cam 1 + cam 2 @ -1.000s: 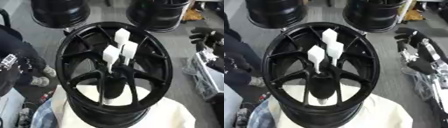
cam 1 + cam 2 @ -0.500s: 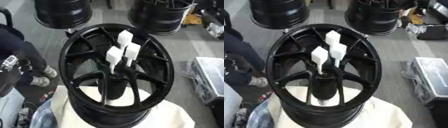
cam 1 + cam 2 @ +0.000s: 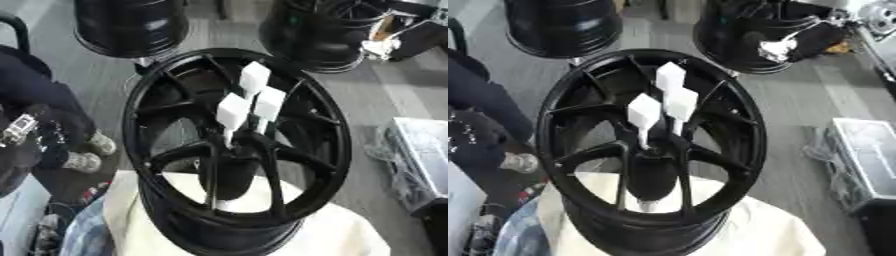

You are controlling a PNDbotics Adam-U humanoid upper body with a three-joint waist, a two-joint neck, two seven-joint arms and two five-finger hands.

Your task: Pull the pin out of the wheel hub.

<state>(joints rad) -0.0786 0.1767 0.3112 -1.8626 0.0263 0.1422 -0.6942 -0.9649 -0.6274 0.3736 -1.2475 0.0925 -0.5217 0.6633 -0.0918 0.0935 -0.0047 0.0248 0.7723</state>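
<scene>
Black wheel point(image 3: 236, 150) sitting on cream cloth point(image 3: 350, 235) at centre, near edge. Three white-headed pins point(image 3: 234, 111) standing upright in hub point(image 3: 654, 150). Right hand point(image 3: 811, 37) showing far right; fingers' state: cannot tell. Left hand showing far left.

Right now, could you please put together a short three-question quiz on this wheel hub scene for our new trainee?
1. True or false: every white-headed pin has already been pulled out of the wheel hub.
2. How many white pin heads stand at the hub's centre? A) one B) three C) five
3. Fill in: the wheel hub rests on a cream-coloured ____.

Key:
1. False; the pins stand in the hub's centre.
2. B
3. Cloth. Neither robot hand is near the hub, so no hand touches a pin.
</scene>
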